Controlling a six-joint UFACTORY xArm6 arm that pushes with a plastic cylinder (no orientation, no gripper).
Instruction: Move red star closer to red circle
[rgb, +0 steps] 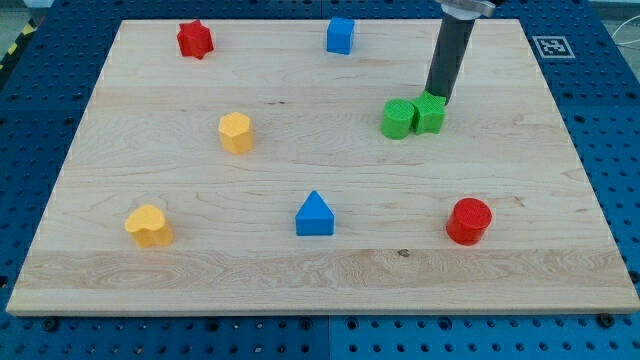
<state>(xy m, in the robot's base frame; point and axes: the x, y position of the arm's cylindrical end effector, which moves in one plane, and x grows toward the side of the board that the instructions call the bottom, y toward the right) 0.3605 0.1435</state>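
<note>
Camera view shows our wooden board with our tip as landmark: it ends a straight dark rod, has no jaws and holds nothing, resting against the back of the green star. A green cylinder touches that star on the view's left. From our tip, the red star block lies far toward the view's upper left, and the red circle block sits below, well apart. Also left of our tip: a blue cube, yellow hexagon, yellow heart, blue triangle block.
</note>
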